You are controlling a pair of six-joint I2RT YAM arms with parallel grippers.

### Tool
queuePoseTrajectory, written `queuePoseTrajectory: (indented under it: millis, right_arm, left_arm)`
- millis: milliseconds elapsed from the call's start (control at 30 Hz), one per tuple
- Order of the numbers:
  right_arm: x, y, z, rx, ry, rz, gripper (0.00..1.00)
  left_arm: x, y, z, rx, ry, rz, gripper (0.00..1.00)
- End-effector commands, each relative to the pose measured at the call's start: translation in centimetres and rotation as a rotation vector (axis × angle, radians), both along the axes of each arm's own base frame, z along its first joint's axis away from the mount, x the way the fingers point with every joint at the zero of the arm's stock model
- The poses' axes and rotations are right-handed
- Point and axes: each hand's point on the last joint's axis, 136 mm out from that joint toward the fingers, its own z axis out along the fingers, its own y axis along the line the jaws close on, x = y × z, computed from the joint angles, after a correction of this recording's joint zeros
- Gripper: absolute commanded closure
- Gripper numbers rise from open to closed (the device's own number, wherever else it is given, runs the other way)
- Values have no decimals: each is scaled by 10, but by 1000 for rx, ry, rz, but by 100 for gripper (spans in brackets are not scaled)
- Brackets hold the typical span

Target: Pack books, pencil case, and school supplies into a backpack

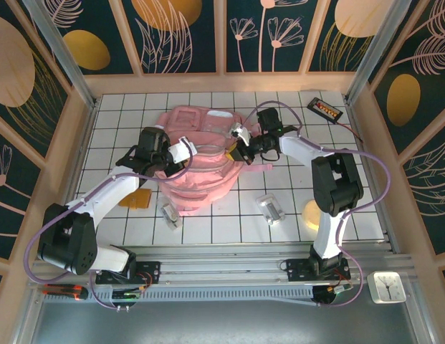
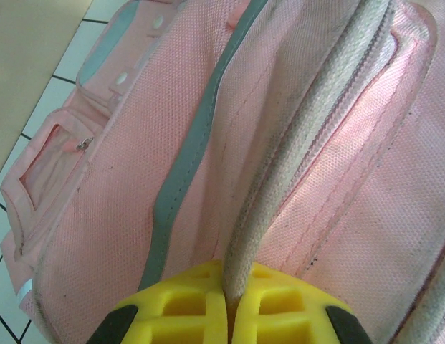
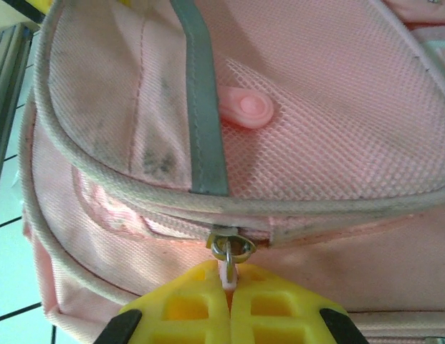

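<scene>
We saw the pink backpack (image 1: 201, 172) lying in the middle of the white tiled table (image 1: 229, 229), between the two arms. The left claw (image 1: 186, 148) reached onto it from the left and the right claw (image 1: 234, 153) from the right.

In the left wrist view, the left claw (image 2: 229, 304) was closed. Its yellow fingers (image 2: 201, 281) were pinched together on a grubby pale piped edge (image 2: 279, 172) of the backpack (image 2: 136, 179), and the edge ran up and away from the fingertips.

In the right wrist view, the right claw (image 3: 229, 297) was closed too. Its yellow fingers (image 3: 265, 283) were clamped on the small pink zip pull (image 3: 226, 272), which hung from a metal ring (image 3: 233, 249) at a seam of the backpack (image 3: 337, 107). A grey stripe (image 3: 201, 107) crossed the pocket above it.

On the table nearer the arm bases, an orange-brown pad (image 1: 140, 198) lay just beside the bag's lower left corner. One silver clip (image 1: 170, 213) lay near the bag's near edge, and another silver clip (image 1: 271, 208) lay apart to the right. A black slab with an orange label (image 1: 326, 109) sat at the far right corner.
</scene>
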Motion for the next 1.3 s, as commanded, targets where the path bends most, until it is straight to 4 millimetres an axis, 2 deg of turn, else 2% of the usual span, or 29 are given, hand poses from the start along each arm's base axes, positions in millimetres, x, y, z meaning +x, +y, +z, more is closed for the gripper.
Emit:
queuePoseTrajectory:
  millis: [0,167,400,633,833,867,1000,1167,1267]
  right_arm:
    - [-17,3,25,-4,28,36,100]
    - [-23,5,36,-29,117,2,100]
    - [-28,12,51,62,334,-48,100]
    - [-40,19,39,104,539,-126,100]
    - [-27,13,37,109,665,-310,100]
    - [-26,13,34,93,681,-344,100]
    - [-28,8,15,-50,648,-492,100]
    - [-26,-17,-3,-210,481,-626,100]
    - [-30,-19,-3,-198,368,-564,100]
  left_arm:
    - [7,-18,36,-87,-87,-9,100]
    - [2,-29,37,-86,-92,-17,100]
    - [1,-38,41,-114,-92,-11,100]
    - [-13,-77,45,-174,-72,-58,100]
    - [-23,-97,38,-180,-44,-40,100]
    - [-22,-100,43,-189,-51,-32,100]
    - [-18,-110,53,-203,-66,0,100]
    - [-14,-112,56,-198,-82,28,100]
    - [-25,-116,54,-197,-80,-37,100]
